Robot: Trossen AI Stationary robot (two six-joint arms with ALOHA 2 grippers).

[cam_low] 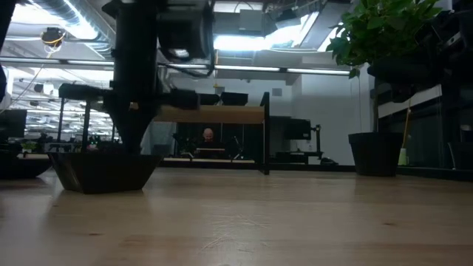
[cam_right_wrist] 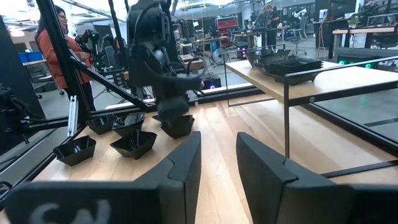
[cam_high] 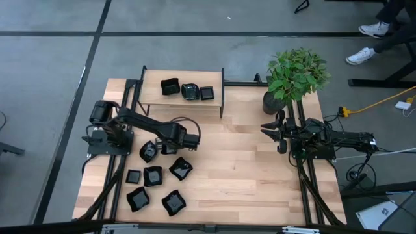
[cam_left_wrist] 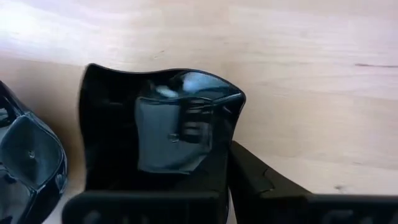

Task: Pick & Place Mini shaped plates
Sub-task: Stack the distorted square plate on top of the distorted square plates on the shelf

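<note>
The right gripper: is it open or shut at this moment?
Open. The right gripper shows a clear gap between its two fingers, with nothing held between them.

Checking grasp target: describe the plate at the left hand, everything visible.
The plate is glossy black, squarish with one wavy edge and a raised rim, plastic-looking, reflecting the lights. It sits upright on the table, at the top of the loose group of plates. The left hand is down over it, one finger outside its rim.

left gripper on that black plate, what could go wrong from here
The left gripper is at a mini plate with another plate close beside it, so a lift or swing might knock that neighbour. The raised shelf already holds three plates, so placing another could bump them.
</note>
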